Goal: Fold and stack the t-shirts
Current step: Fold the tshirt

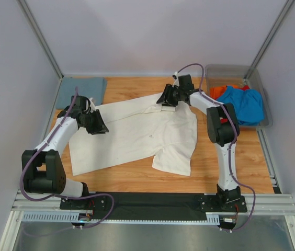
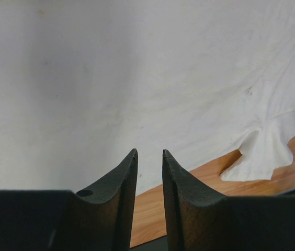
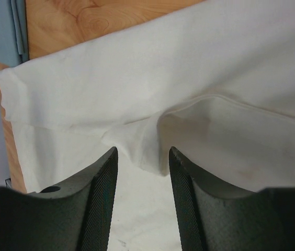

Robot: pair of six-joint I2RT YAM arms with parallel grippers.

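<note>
**Top view.** The left claw (image 1: 98,125) sits raised over the left edge of the cream shirt (image 1: 132,136), by the sleeve. The right claw (image 1: 168,98) is down at the shirt's folded-in sleeve on the far side. How wide either claw stands cannot be made out from here. The cream shirt lies spread across the middle of the wooden table (image 1: 231,157), its hem towards the left arm and one sleeve hanging towards the near edge. A folded grey-blue shirt (image 1: 82,90) lies flat in the far left corner, apart from the cream one. At the far right stands a clear bin (image 1: 231,68) holding a blue shirt (image 1: 244,104) and an orange shirt (image 1: 218,91).

**Left wrist view.** The left claw (image 2: 149,152) has its fingers (image 2: 121,193) a narrow gap apart, and bare table (image 2: 200,178) shows through the lower part of that gap. Nothing is caught between them. Beyond the tips the cream shirt (image 2: 137,78) fills most of the frame, with a sleeve (image 2: 265,157) at the right.

**Right wrist view.** The right claw (image 3: 142,149) has its fingers (image 3: 98,204) wider apart, with a raised pucker of the cream shirt (image 3: 215,52) between the tips, next to the sleeve edge (image 3: 231,104). Whether they are pressing on that pucker I cannot tell. The grey-blue shirt (image 3: 1,26) and a strip of table (image 3: 100,21) show at the upper left.
</note>
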